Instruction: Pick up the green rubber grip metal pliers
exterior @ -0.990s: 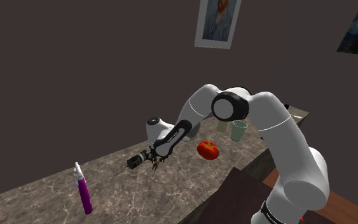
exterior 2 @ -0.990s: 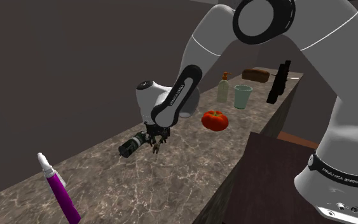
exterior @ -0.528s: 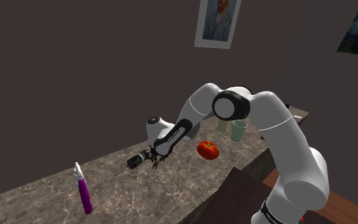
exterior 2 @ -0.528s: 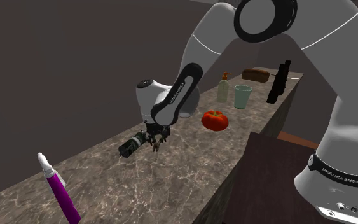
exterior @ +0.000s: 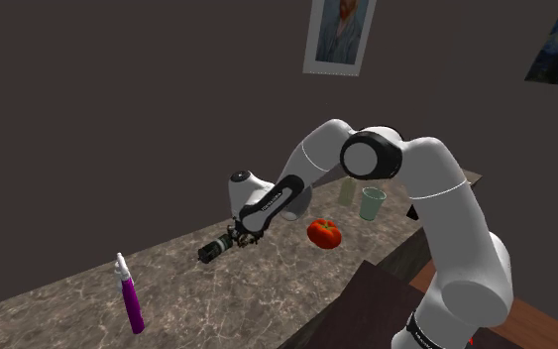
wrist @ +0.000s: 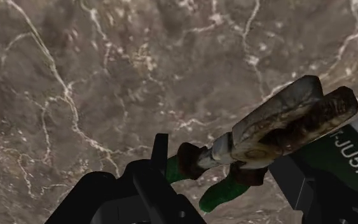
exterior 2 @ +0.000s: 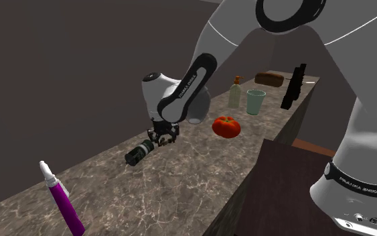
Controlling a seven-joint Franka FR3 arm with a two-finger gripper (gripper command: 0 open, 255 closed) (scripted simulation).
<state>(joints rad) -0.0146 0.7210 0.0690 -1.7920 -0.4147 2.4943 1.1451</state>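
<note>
Brown marbled counter runs under the white arm. The black gripper hangs low over it, close to a dark can. Its 2 fingers flank the green handles of the pliers and appear clamped on them, though contact at the far finger is unclear. The pliers' rusty head juts out beside the can.

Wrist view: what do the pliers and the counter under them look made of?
The pliers: dull brown-mottled metal head, seemingly rusted; glossy green grips, likely rubber. The counter: brown stone with white veins, probably marble.
</note>
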